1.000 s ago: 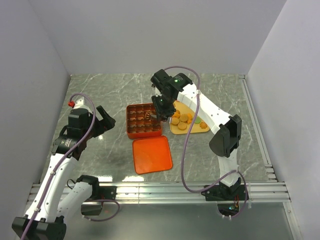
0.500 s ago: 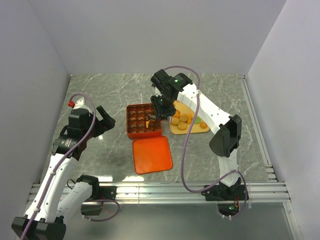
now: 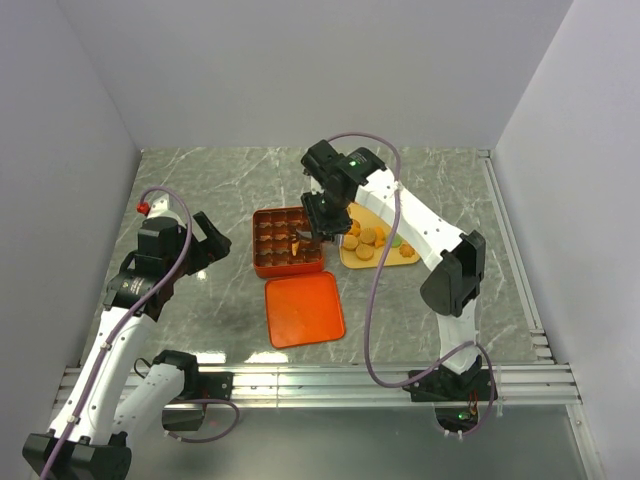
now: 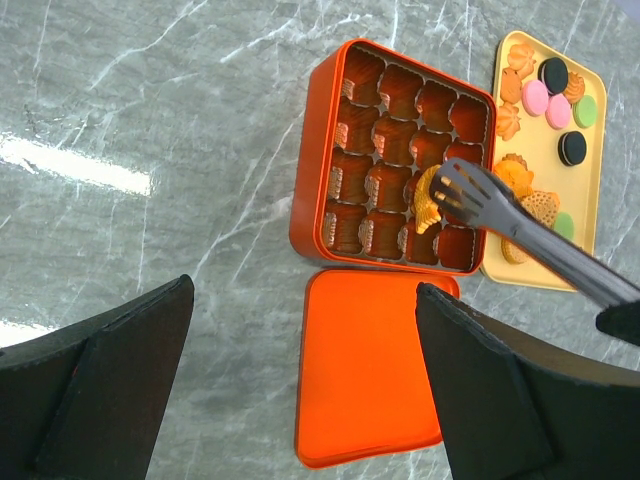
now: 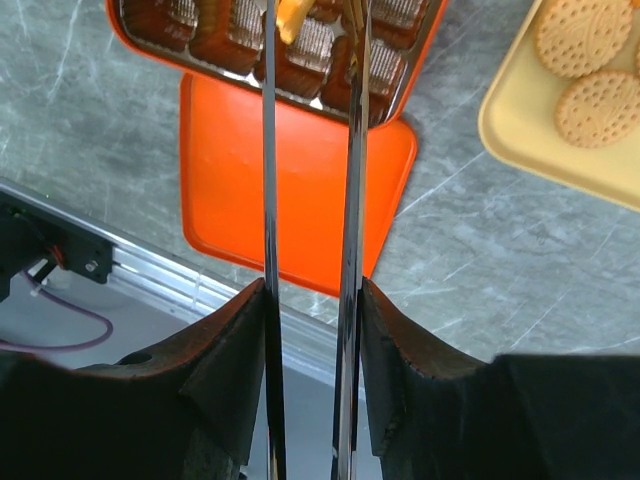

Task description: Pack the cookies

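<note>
Left wrist view: one orange-tan cookie (image 4: 428, 200) lies free of the open tongs (image 4: 520, 228) in the tray side of the gridded box (image 4: 312, 195). More cookies (image 4: 548, 90) lie on the yellow tray (image 4: 588, 175) beside it. The right gripper (image 5: 310, 300) has its jaws clamped on the tongs. The left gripper (image 4: 305, 290) holds its jaws wide apart above the bare bench (image 4: 150, 100).

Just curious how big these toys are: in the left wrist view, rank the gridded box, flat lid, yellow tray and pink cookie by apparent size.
1. Gridded box.
2-3. Flat lid and yellow tray: too close to rank; tongs cover part of the tray.
4. Pink cookie.
</note>
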`<state>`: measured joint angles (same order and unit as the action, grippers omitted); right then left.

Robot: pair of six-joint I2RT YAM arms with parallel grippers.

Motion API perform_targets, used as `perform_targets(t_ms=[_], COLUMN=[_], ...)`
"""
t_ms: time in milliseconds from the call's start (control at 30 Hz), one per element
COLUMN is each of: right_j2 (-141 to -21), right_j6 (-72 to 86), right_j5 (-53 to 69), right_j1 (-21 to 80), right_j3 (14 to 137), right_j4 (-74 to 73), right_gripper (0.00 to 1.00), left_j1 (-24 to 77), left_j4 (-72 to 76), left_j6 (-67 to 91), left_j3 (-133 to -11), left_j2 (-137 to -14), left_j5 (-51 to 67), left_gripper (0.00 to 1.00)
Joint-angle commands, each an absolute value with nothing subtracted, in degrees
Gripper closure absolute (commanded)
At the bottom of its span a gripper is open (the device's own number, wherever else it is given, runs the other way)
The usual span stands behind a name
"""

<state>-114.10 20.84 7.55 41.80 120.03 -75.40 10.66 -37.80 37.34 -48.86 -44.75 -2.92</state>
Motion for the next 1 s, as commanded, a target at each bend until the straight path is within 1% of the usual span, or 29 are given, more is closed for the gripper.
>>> perform_targets(t_ms=[0,267,633,800,967], right_j2=[-108.82,-107.14,-108.28,-109.42,-110.04], right_j6=[21.97,22.94,23.55,23.82,23.91], right_j5=[6.95,4.75,1.76,1.14,1.05], right_j1=[43.85,46.40,46.67,46.58,46.67], right_j3=[117.79,114.08,115.40,116.28,116.89], right_j4=[-74.97,-74.27,-74.35,-74.53,-74.97], right_gripper=[0.54,0.54,0.54,0.58,0.67], left_j1=[10.90,10.90,11.16,11.25,11.25], left_j4=[-37.18,-37.09,-37.18,-37.18,-37.18], left_j6=[38.14,38.06,38.14,38.14,38.14], left_j3=[-48.87,-48.78,-48.87,-48.87,-48.87], left_j2=[-44.12,-44.30,-44.30,-44.21,-44.30], left_j5=[-3.69,-3.52,-3.69,-3.69,-3.69], left_gripper=[0.01,0.01,0.01,0.01,0.01])
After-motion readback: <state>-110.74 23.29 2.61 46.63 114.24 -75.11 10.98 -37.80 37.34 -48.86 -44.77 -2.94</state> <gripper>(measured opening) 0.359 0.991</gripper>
